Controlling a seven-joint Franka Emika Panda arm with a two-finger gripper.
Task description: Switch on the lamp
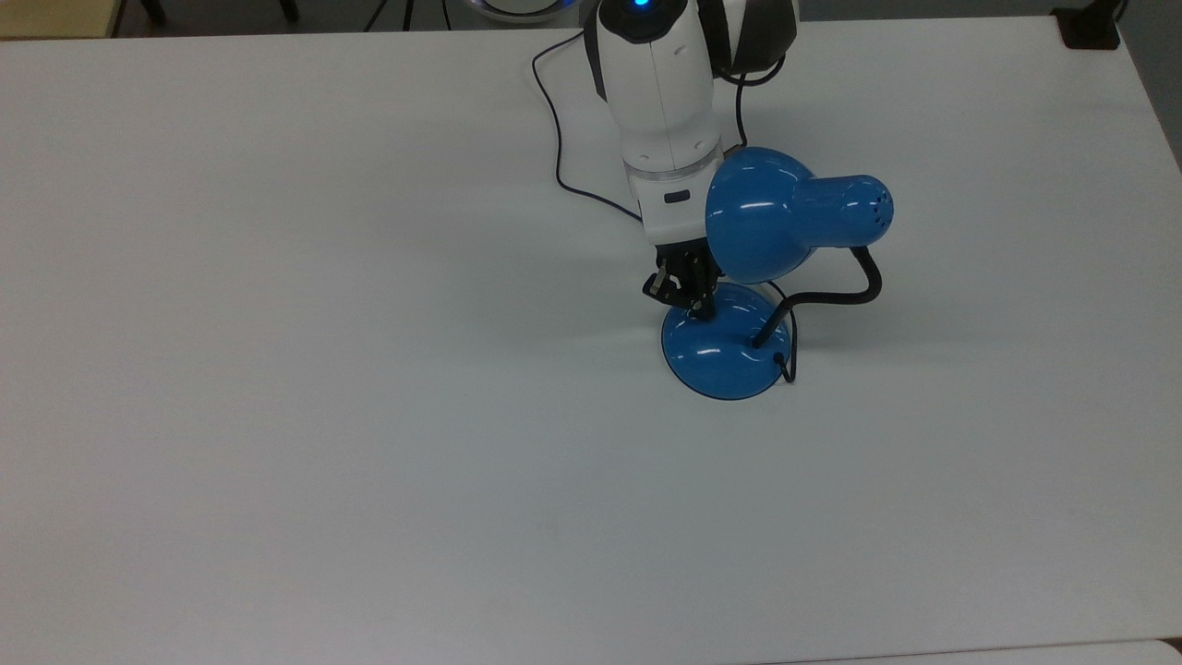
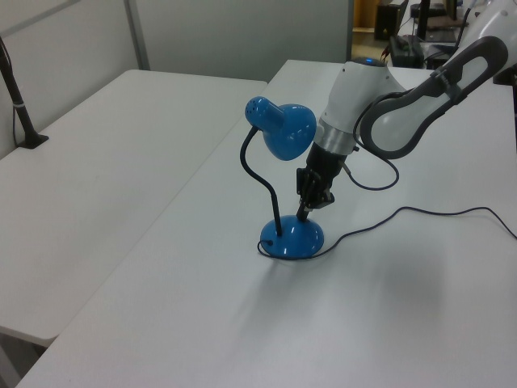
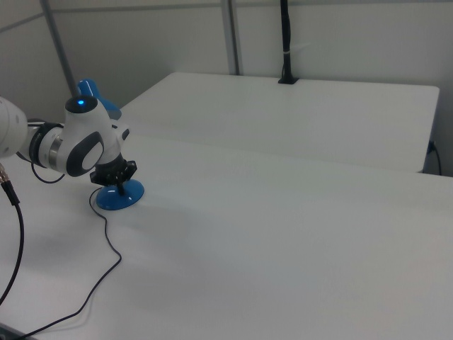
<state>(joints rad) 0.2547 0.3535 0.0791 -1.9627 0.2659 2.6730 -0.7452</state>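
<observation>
lamp [image 1: 727, 346]: its base sits right under your end effector [image 1: 694, 305], tips touching it.
fingers: shut, no gap.

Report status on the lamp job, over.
Gripper down on the lamp base, tips at its rim nearest the arm. Lamp upright on the table, shade dark, no glow seen. Cord trails clear; nothing blocking.

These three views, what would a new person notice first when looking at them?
First the glossy blue lamp standing on the white table, its shade bent over on a black gooseneck above its round base. Next the white robot arm leaning in from the top view's upper edge, its dark gripper down at the base's rim. A thin dark cord trails across the table.
</observation>
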